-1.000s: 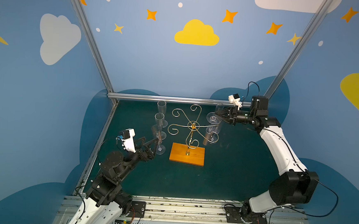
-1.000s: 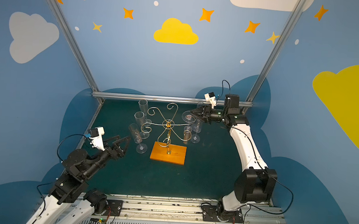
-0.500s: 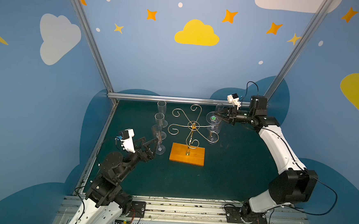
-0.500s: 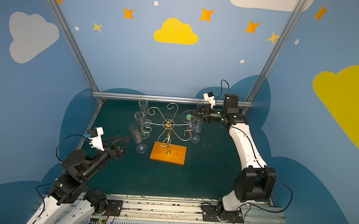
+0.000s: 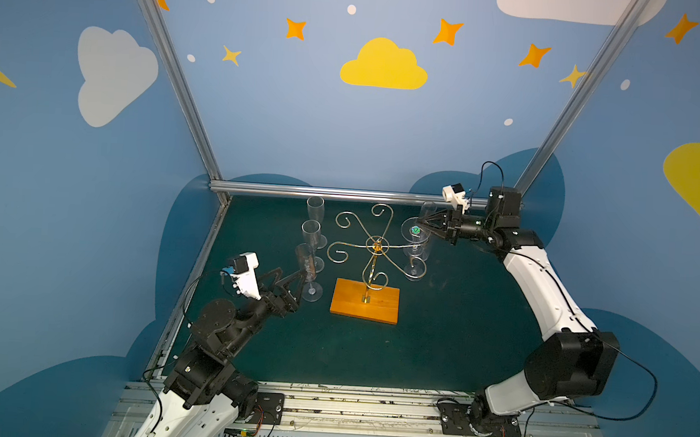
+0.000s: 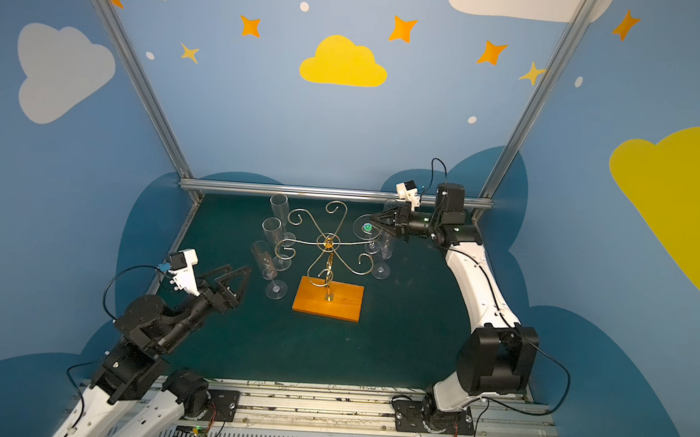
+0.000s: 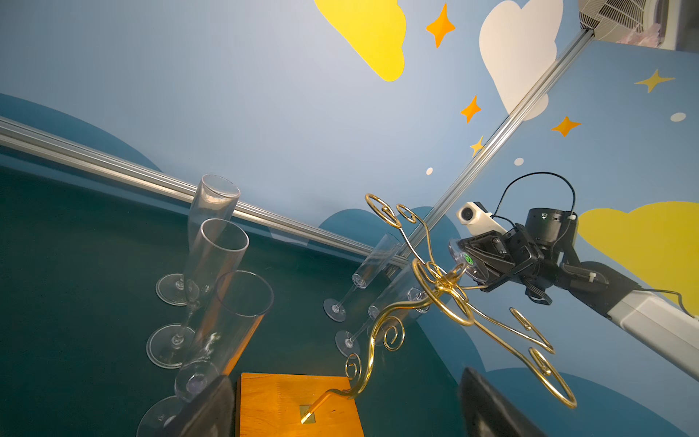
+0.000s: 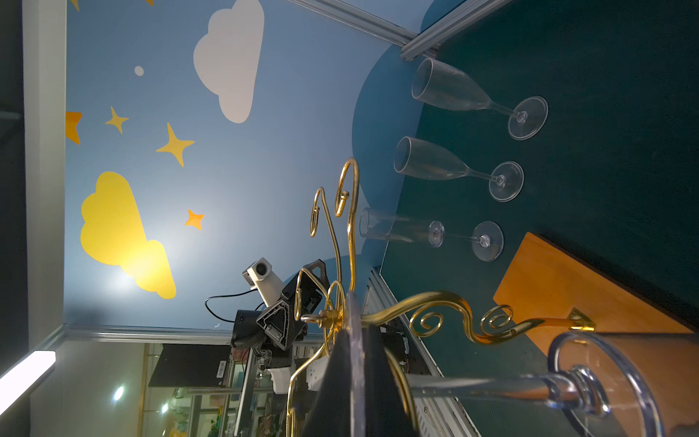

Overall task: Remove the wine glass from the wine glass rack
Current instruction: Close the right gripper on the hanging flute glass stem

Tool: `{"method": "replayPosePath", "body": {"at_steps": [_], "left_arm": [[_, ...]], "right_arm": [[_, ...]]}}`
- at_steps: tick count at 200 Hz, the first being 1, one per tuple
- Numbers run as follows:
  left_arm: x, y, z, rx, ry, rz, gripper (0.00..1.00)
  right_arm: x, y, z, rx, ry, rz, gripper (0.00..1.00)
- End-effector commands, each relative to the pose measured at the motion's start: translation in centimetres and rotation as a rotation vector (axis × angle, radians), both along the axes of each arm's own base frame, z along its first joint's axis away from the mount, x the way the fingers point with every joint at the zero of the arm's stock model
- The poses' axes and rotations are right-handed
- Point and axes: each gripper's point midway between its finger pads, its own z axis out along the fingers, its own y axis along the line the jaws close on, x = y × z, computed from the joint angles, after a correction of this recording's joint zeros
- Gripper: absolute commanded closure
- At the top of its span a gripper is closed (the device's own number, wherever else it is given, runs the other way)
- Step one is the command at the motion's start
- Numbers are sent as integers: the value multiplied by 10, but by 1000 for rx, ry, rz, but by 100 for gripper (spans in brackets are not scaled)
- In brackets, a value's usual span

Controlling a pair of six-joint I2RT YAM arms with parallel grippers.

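The wine glass rack is gold wire with curled arms on an orange-brown wooden base, and it shows in both top views. One clear wine glass hangs upside down from the rack's right arm, its round foot uppermost. My right gripper is shut on the edge of that foot. In the right wrist view the foot sits edge-on between the jaws, with the stem and bowl running away from them. My left gripper stands open and empty to the left of the base, facing the rack.
Three empty flutes stand in a row left of the rack, the nearest just beyond my left fingertips. Two more flutes stand on the green mat under the right arm of the rack. An aluminium rail and blue walls close the back and sides.
My right gripper has closed on the foot of the hanging glass. The left arm has stayed where it was, open.
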Motion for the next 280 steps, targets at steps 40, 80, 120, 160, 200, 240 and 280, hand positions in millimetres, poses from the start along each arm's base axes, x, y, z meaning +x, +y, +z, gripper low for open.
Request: {"method": "replayPosePath", "body": {"at_steps": [40,80,120,160,200,240,280], "left_arm": [[-4,1,6,-18,-4,-4,8],[-6,2,7,-18,-2,-6,8],[-7,3,8,-12,0,-1,8],[-9,5,8,-17,2,5,8],[-12,8,9,-22,-1,12,8],[-15,12,12,-13,-1,25,8],[-17,14,11,-14,-2,30,8]], "right_arm": [[-10,-2,20,36,-14,-34,100],[-6,-6,31,76,-17,-78,100],[-2,-12,40,118,-4,-110,100],[-5,-17,39,119,10,-125,100],[-14,-21,38,125,22,-130,100],[-28,-22,45,136,10,-133,100],[-38,-18,48,140,12,-127,100]]}}
